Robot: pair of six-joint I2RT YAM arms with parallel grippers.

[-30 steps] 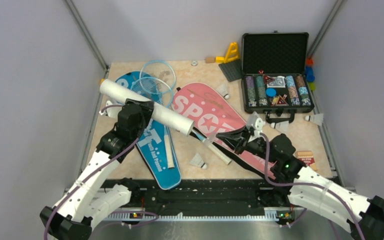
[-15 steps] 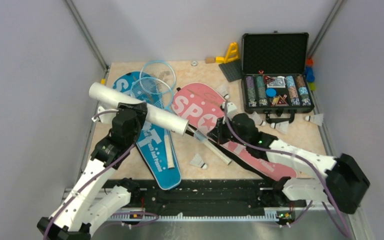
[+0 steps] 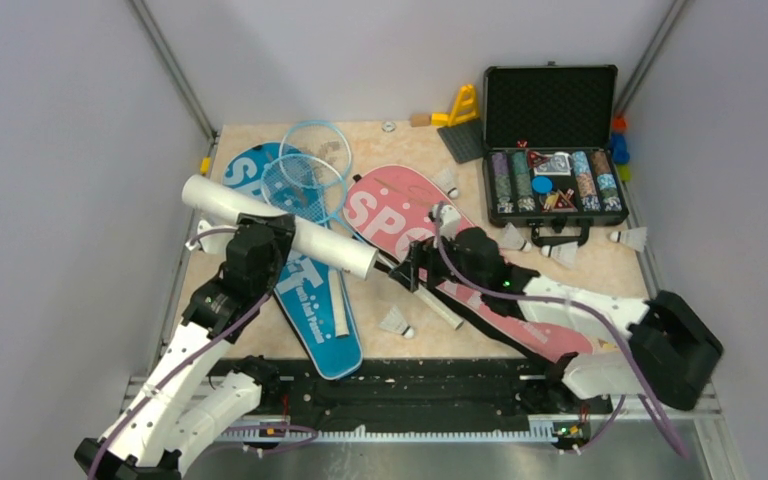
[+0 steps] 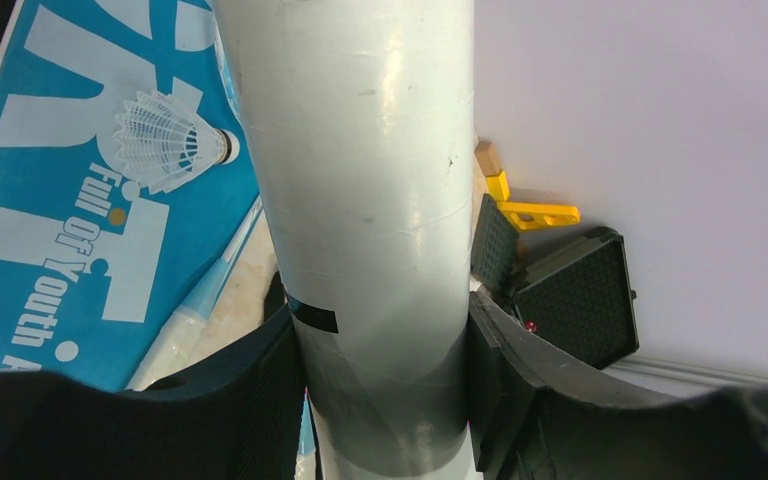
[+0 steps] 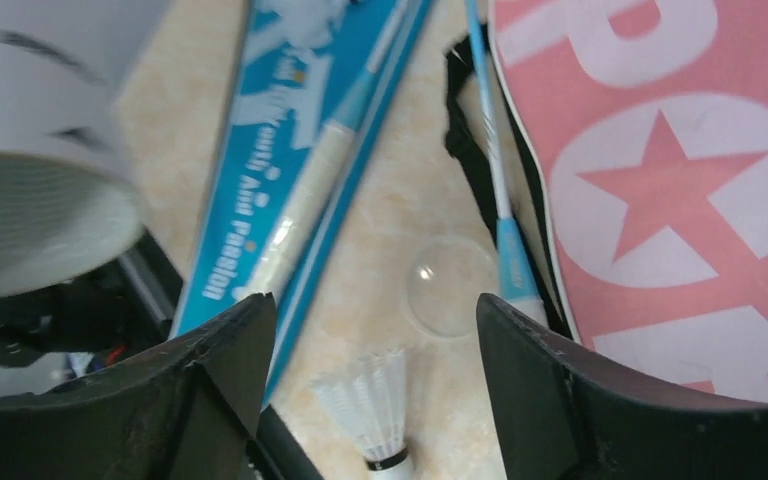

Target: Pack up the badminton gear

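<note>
Tube [image 4: 360, 180] clamped in left gripper [image 4: 380, 350]; shuttlecock [image 5: 372, 405] below spread right gripper [image 5: 372, 312]

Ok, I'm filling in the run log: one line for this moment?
left gripper: shut on tube | right gripper: open, empty | shuttlecock: loose on table

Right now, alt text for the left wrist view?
A white tube runs up the frame, clamped in the left end effector. A shuttlecock lies on the blue cover at left; a yellow toy and black case sit at right.
</note>
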